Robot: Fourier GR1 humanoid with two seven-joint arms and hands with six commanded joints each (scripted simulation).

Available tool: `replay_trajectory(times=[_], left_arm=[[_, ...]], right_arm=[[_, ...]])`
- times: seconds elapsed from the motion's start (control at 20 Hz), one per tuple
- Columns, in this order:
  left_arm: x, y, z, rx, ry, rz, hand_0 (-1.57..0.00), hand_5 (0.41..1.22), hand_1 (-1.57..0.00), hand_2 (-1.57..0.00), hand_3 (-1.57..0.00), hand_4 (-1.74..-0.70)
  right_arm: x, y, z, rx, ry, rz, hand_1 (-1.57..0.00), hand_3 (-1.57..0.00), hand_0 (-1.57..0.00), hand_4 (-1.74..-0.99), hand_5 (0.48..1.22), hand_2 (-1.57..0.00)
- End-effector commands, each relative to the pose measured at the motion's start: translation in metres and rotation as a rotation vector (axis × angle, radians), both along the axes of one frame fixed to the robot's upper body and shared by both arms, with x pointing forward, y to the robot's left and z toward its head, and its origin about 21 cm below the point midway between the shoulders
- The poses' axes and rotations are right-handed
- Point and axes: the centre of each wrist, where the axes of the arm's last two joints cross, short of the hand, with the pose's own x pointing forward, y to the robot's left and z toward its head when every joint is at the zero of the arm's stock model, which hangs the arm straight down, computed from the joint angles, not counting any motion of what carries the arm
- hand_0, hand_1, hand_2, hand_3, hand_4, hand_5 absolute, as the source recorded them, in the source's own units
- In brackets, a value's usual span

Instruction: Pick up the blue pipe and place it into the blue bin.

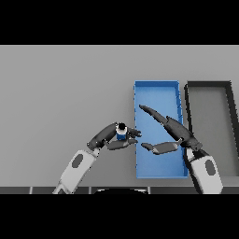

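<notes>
The blue pipe [122, 134] is a short blue cylinder with a dark top, held just left of the blue bin [157, 87]. My left hand [111, 138] is shut on it, fingers and thumb curled round its sides. The blue bin is a long rectangular tray right of centre, running from the front edge of the table away from me. My right hand [175, 133] hovers over the bin's middle, open, with straight fingers pointing up and left and the thumb spread toward the pipe. Nothing is in it.
A dark grey bin [208, 85] of like shape stands right beside the blue bin, on its right. The grey table [60, 93] stretches to the left and back.
</notes>
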Motion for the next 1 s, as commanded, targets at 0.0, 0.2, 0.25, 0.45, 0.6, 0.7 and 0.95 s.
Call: replay_trajectory(times=[0.0,0.2,0.25,0.45,0.6,0.7,0.95], left_arm=[[-0.001,-0.001,0.001,0.006,-0.001,0.000,-1.57,1.221,-1.57,-1.57,-1.57,-1.47],[0.007,0.000,-0.002,-0.009,-0.008,-0.006,-1.57,1.221,-1.57,-1.57,-1.57,-1.47],[0.007,-0.001,-0.001,-0.015,-0.016,-0.009,-1.57,1.221,-1.57,-1.57,-1.57,-1.47],[0.009,0.001,-0.001,-0.025,0.014,-0.035,-1.57,1.221,-1.57,-1.57,-1.57,-1.47],[0.009,-0.001,-0.004,-0.002,0.024,-0.028,-1.57,1.221,-1.57,-1.57,-1.57,-1.47],[0.009,0.001,-0.004,0.002,0.011,-0.020,-1.57,1.221,-1.57,-1.57,-1.57,-1.47],[0.008,0.003,-0.004,0.021,0.037,-0.008,-1.57,1.221,-1.57,-1.57,-1.57,-1.56]], right_arm=[[0.002,0.006,0.001,-0.027,0.000,0.021,0.00,0.00,0.00,-1.296,0.556,-0.05],[0.011,0.031,0.014,-0.045,-0.006,0.137,0.00,0.00,0.00,-1.294,0.560,-0.04],[0.011,0.036,0.018,-0.044,-0.005,0.161,0.00,0.00,0.00,-1.282,0.555,-0.04],[0.022,0.063,0.026,-0.101,-0.028,0.234,-0.01,0.00,0.00,-1.232,0.545,-0.06],[0.028,0.076,0.028,-0.144,-0.018,0.262,-0.03,0.00,-0.02,-1.196,0.526,-0.08],[0.038,0.087,0.032,-0.153,-0.034,0.279,-0.04,0.00,-0.03,-1.184,0.516,-0.09],[0.047,0.104,0.030,-0.185,-0.020,0.332,-0.53,-0.40,-0.51,-1.331,0.489,-0.54]])
